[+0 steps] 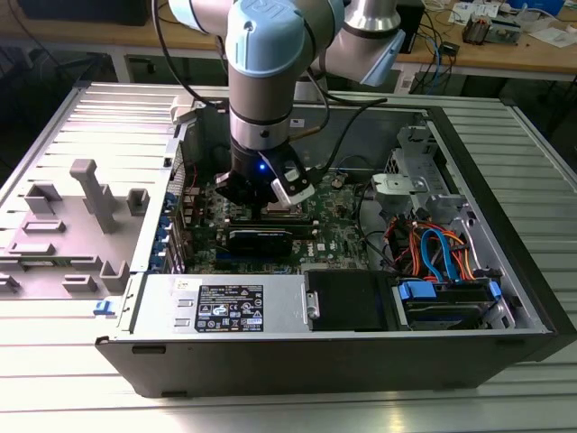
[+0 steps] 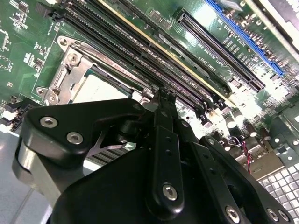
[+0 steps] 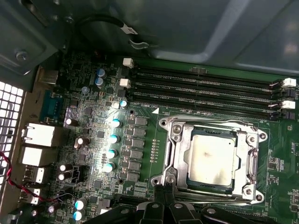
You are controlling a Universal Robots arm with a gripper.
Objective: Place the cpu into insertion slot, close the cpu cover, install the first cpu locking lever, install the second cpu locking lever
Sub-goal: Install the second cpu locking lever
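Inside the open grey computer case (image 1: pixel 505 298), on the green circuit board (image 3: pixel 98 140), the small square cpu with its dull silver-grey metal top (image 3: pixel 212 161) is being shown already seated in the dark, silver-rimmed insertion slot (image 3: pixel 254 135), and the thin silver cpu cover frame (image 3: pixel 175 154) is being seen lying flat around it. The black two-fingered gripper (image 3: pixel 164 192) is being held just at the socket's edge, its fingers (image 2: pixel 163 109) drawn together into a narrow tip with nothing visibly grasped. The step in hand is judged to be a locking lever, though the levers are not being made out clearly. For this to be done well, the tip is best being kept low and square against the wire lever, the push being guided sideways under its retaining hook, clear of the long black memory slots (image 3: pixel 205 88) just beside.
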